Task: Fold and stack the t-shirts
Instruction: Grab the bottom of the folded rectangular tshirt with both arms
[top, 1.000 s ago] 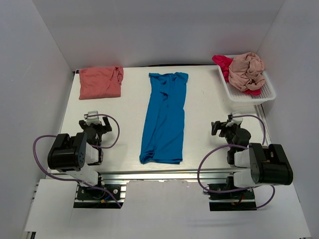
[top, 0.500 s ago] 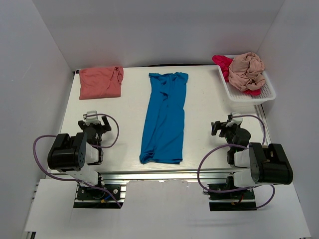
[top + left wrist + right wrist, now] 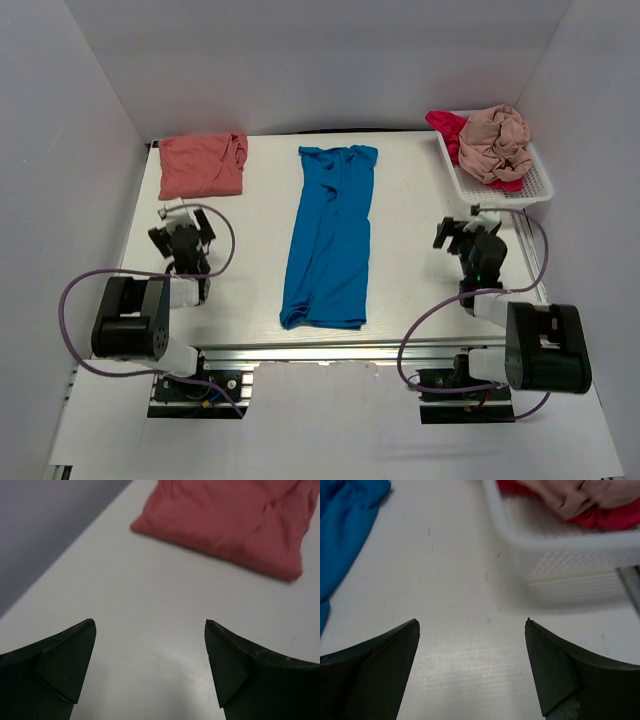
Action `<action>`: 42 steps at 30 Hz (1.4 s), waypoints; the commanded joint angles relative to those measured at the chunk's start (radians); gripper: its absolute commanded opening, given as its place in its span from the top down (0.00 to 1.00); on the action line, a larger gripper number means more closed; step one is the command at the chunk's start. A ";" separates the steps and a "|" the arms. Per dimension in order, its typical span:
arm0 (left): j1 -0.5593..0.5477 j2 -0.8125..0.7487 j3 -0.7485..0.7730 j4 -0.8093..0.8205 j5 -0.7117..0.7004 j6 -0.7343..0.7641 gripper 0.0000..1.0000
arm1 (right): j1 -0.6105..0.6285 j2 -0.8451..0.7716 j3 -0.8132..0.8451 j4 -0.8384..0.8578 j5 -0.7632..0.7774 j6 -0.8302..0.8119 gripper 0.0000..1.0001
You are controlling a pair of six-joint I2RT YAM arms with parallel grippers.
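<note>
The bright blue t-shirt [image 3: 330,235] is seen stretched as a long strip down the middle of the desk [image 3: 250,250], its long axis running from 12 to 6 o'clock. It is flanked by both arms: from the left jaws it lies at 3 o'clock, from the right jaws at 9 o'clock, with the right judged a shade nearer. Both pairs of jaws are spread wide and nothing is held in either. The salmon-coral t-shirt [image 3: 202,165] is parked folded at the desk's 11 o'clock corner, just ahead of the left jaws. At 1 o'clock, the dusty beige-pink t-shirt [image 3: 495,143] is heaped in the white basket [image 3: 500,195]. The magenta-red t-shirt [image 3: 447,127] is mostly buried beneath it. How many layers the blue strip holds, and where its sleeves are tucked, cannot be made out. Only a blue edge is caught in the right wrist view.
</note>
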 commanded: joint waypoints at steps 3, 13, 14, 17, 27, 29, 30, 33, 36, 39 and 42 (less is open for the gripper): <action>-0.042 -0.203 0.277 -0.323 -0.121 -0.158 0.02 | 0.069 -0.193 0.195 -0.246 0.242 0.146 0.11; -0.064 -0.425 0.532 -0.642 0.600 -0.532 0.02 | 0.419 -0.607 0.168 -0.252 0.302 0.194 0.11; -0.073 -0.467 0.504 -0.596 0.711 -0.528 0.02 | 0.431 -0.639 0.160 -0.263 0.232 0.180 0.11; -0.082 -0.635 0.374 -0.503 0.655 -0.599 0.02 | 0.465 -0.744 0.137 -0.272 0.190 0.175 0.11; -0.079 -0.434 0.099 0.296 0.799 -1.430 0.02 | 0.470 -1.037 -0.055 -0.162 -0.130 0.657 0.11; -0.078 -0.232 0.067 0.569 0.816 -1.574 0.02 | 0.470 -1.014 0.006 -0.235 -0.148 0.611 0.11; -0.081 -0.155 0.065 0.850 0.816 -1.739 0.02 | 0.471 -1.000 0.032 -0.261 -0.153 0.629 0.11; -0.090 -0.080 0.162 0.847 0.911 -1.782 0.02 | 0.470 -0.921 0.158 -0.371 -0.273 0.509 0.11; -0.096 -0.346 0.235 0.362 0.910 -1.388 0.02 | 0.473 -0.842 0.246 -0.447 -0.299 0.485 0.11; -0.318 -0.621 0.535 -0.652 0.482 -0.461 0.02 | 0.474 -0.822 0.201 -0.375 -0.221 0.522 0.12; -0.462 -0.639 0.646 -0.776 0.094 -0.103 0.02 | 0.476 -0.752 0.258 -0.350 -0.227 0.491 0.11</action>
